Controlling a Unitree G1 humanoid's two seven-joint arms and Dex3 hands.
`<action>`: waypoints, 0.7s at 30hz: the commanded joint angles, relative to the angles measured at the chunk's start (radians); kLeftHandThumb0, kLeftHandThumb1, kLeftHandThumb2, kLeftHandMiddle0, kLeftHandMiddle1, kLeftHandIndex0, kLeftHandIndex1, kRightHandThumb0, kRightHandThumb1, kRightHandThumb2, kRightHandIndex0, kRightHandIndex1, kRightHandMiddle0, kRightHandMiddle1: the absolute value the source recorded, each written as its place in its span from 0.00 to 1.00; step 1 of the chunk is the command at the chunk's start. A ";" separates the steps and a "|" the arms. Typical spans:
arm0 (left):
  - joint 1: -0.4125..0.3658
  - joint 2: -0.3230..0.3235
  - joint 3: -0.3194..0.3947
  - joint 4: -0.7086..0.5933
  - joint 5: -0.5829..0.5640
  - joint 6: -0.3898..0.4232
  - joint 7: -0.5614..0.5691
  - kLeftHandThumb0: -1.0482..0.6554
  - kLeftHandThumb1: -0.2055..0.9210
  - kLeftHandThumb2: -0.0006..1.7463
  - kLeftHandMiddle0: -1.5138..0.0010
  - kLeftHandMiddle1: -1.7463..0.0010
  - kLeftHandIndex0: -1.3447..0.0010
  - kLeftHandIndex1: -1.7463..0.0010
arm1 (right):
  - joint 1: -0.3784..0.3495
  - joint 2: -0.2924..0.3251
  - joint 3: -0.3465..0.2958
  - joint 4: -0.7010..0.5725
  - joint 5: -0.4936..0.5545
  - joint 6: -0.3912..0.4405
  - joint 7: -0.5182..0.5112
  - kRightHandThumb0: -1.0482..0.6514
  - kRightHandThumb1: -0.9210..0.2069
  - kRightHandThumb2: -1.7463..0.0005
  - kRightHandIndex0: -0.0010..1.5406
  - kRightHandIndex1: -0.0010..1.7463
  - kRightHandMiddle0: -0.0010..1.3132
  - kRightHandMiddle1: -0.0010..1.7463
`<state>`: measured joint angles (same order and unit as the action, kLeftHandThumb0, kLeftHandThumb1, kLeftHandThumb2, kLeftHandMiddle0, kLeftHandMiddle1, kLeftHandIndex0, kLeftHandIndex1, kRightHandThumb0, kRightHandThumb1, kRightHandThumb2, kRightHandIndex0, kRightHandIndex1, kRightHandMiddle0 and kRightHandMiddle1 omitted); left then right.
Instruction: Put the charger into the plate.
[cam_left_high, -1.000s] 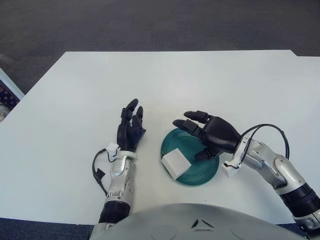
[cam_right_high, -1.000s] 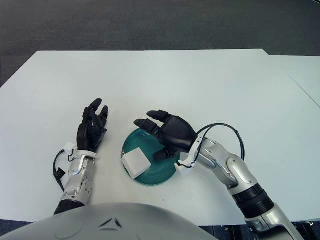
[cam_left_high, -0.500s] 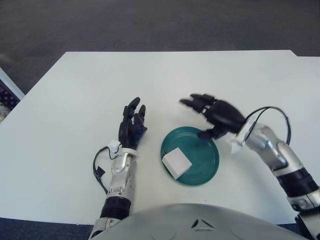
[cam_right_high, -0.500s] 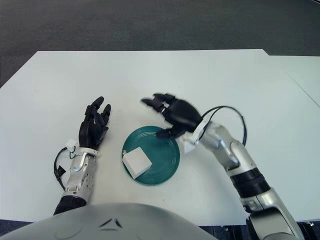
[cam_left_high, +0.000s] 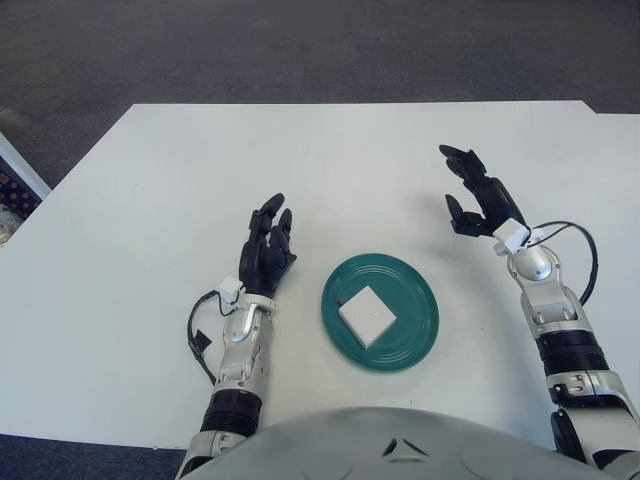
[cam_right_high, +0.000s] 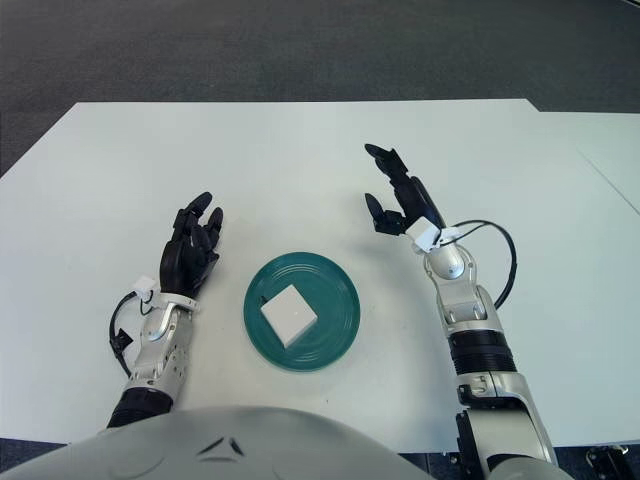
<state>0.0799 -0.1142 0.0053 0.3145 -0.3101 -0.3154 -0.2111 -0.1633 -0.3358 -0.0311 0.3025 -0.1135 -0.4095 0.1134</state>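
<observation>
White table (cam_left_high: 330, 160), square charger (cam_left_high: 367, 315), round plate (cam_left_high: 415, 335)

Plate (cam_left_high: 412, 340): solid teal-green, faint concentric rings. Charger (cam_left_high: 367, 316): plain white. Table (cam_left_high: 330, 160): white, no pattern. L hand (cam_left_high: 265, 256) & R hand (cam_left_high: 478, 195): black fingers, silver/grey forearms w/ black cables. Floor (cam_left_high: 300, 50): dark grey speckled carpet.

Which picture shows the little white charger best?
The right eye view is slightly better: the charger lies nearer the middle of the picture, in plain sight inside the green plate. The left eye view shows the same charger in the plate, equally uncovered, from a spot slightly to the side.
</observation>
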 joint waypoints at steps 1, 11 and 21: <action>0.048 0.001 0.020 0.086 -0.005 0.018 -0.024 0.13 1.00 0.50 0.82 0.99 1.00 0.59 | 0.005 0.059 -0.032 0.018 0.093 0.008 0.003 0.04 0.00 0.48 0.18 0.01 0.00 0.38; 0.064 0.002 0.040 0.067 -0.003 0.058 -0.021 0.13 1.00 0.48 0.82 1.00 0.99 0.59 | 0.071 0.211 -0.112 0.246 0.258 -0.060 0.018 0.10 0.00 0.50 0.21 0.01 0.00 0.43; 0.043 -0.003 0.063 0.089 -0.004 0.067 -0.021 0.12 1.00 0.45 0.81 0.99 0.93 0.55 | 0.129 0.315 -0.105 0.291 0.242 -0.165 -0.022 0.11 0.00 0.51 0.24 0.02 0.00 0.42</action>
<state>0.0739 -0.1166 0.0430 0.3178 -0.3138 -0.2787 -0.2413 -0.0922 -0.0786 -0.1487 0.5416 0.1293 -0.5706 0.1016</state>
